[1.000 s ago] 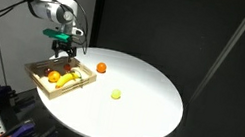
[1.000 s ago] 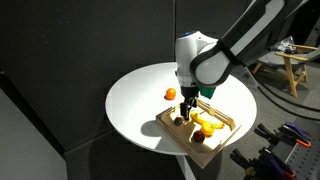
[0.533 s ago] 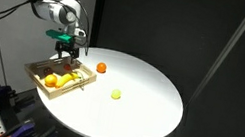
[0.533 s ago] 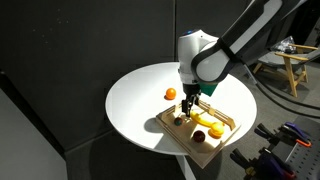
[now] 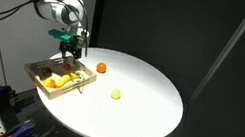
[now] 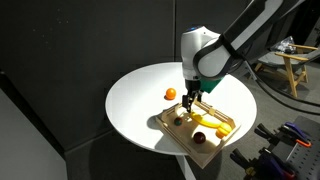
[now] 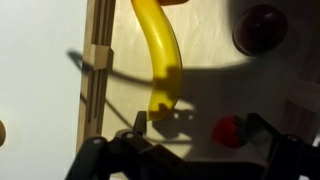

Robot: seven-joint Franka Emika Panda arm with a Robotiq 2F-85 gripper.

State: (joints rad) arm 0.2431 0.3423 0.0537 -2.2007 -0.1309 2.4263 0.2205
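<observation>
Banana (image 7: 162, 60), just one, beside one red fruit (image 7: 230, 131), one dark fruit (image 7: 260, 28), one tray (image 7: 97, 60).

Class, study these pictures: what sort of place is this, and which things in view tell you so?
Probably a robotics lab or test studio: black panels stand behind a round white table, and a robot arm's gripper hovers over a wooden tray holding a banana.

Banana (image 7: 160, 55): yellow, curved, whole, lying flat on floor of wooden tray (image 7: 97, 70), lengthwise near tray's left rim, apart from it. Tray sits at table (image 5: 141, 107) edge.
</observation>
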